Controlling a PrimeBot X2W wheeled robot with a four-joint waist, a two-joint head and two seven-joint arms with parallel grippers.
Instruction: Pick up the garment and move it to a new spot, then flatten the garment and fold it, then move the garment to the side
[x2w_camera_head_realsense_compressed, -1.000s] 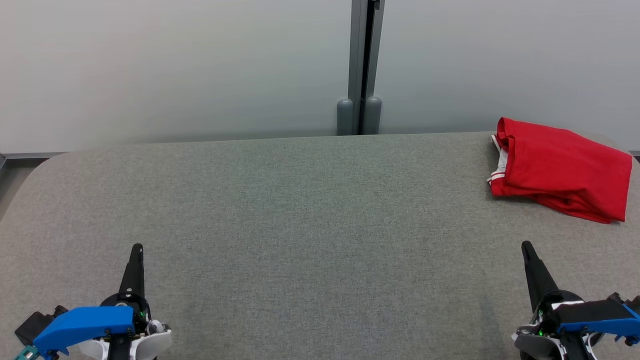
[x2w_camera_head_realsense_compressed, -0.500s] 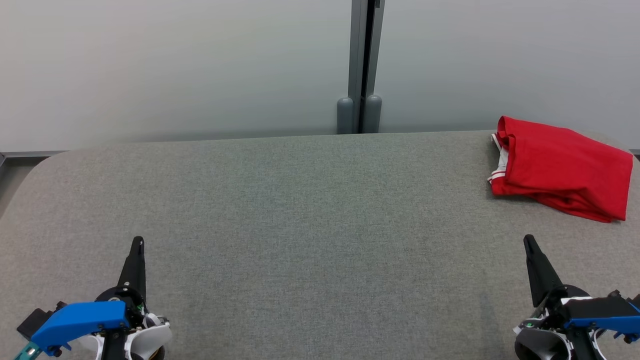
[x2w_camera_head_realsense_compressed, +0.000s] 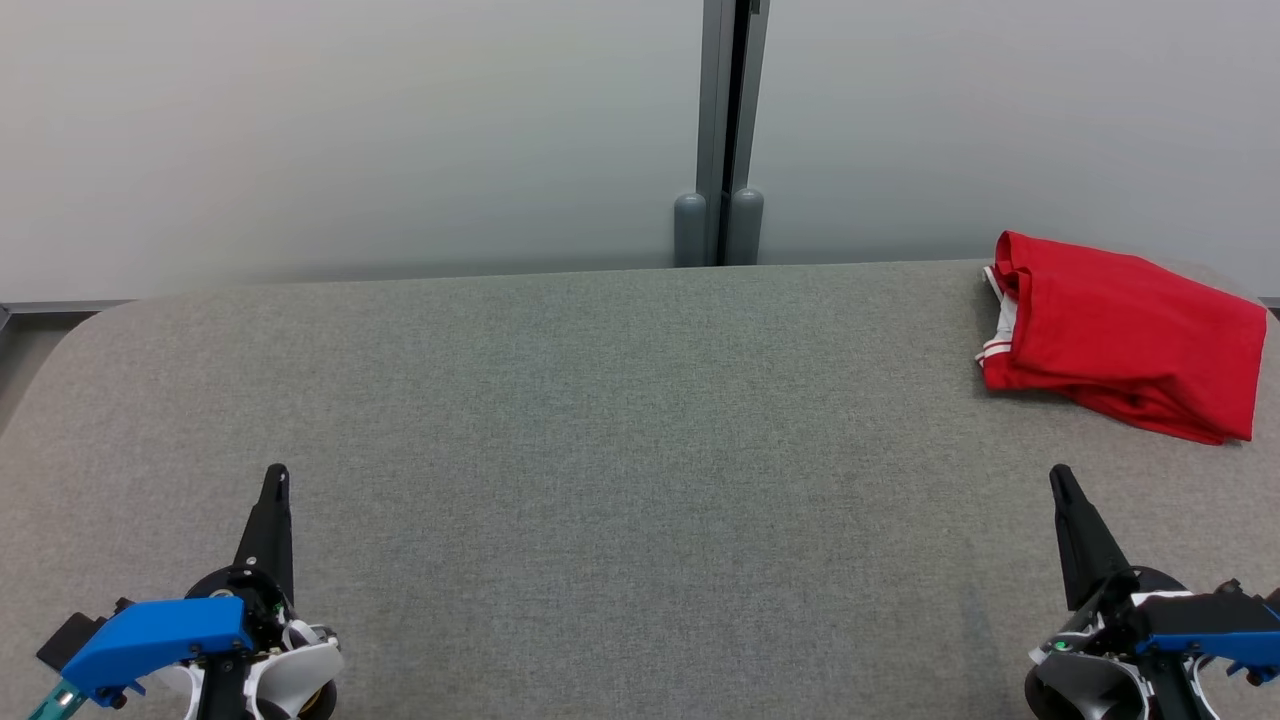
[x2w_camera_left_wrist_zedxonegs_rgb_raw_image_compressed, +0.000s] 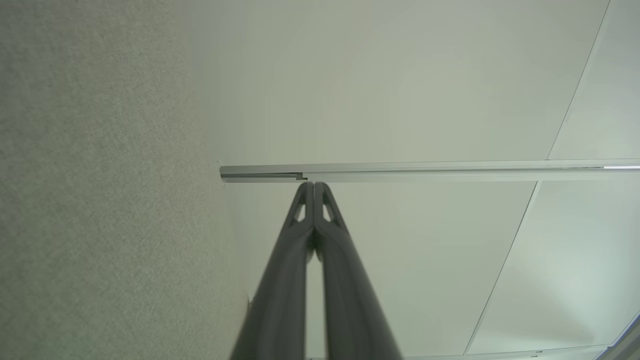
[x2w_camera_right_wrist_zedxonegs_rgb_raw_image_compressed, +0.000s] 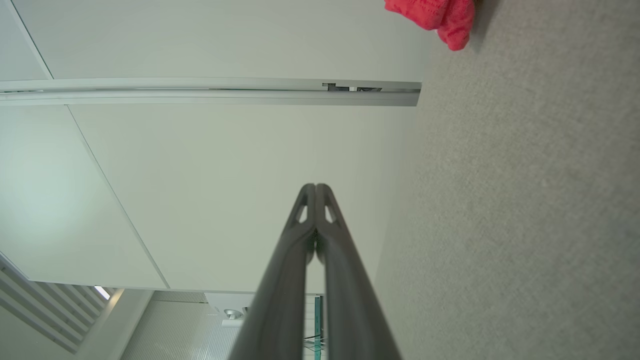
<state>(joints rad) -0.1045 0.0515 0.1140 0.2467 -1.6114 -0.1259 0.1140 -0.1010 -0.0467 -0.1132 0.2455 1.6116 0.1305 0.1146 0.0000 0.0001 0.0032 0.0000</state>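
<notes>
The left gripper (x2w_camera_head_realsense_compressed: 277, 472) sits at the lower left of the head view, its two dark fingers (x2w_camera_head_realsense_compressed: 268, 540) pressed into one thin blade that points up the view, with a blue cover (x2w_camera_head_realsense_compressed: 155, 635) over the white wrist housing below. In the left wrist view the fingertips meet with nothing between them. The right gripper (x2w_camera_head_realsense_compressed: 1058, 472) mirrors it at the lower right of the head view, leaning slightly leftward, tips likewise together and empty in the right wrist view, and its wrist seems rolled onto its side, though the frame edge cuts it off.
</notes>
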